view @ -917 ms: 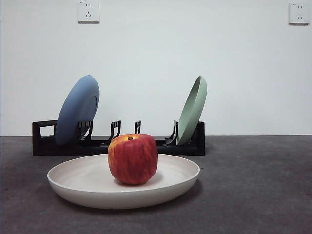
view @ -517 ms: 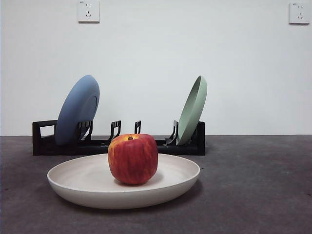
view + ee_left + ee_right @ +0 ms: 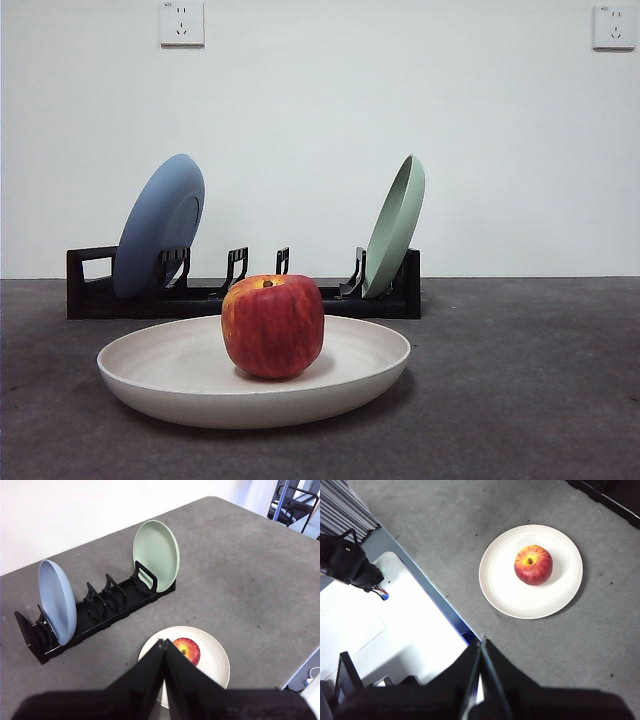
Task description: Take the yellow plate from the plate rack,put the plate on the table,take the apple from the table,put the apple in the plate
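Front view: the apple sits in the yellow plate on the table, before the plate rack.
Grippers: left gripper and right gripper closed, empty, raised clear.
Risk: slight; a bumped plate could roll the apple out.

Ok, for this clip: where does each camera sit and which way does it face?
Front view: low, at table height, looking level past the red apple in the wide cream yellow plate to the black slotted plate rack; no robot parts.
Left wrist view: high, looking down; left gripper shut.
Right wrist view: high, above the table's edge; right gripper shut.
All three share apple and plate.
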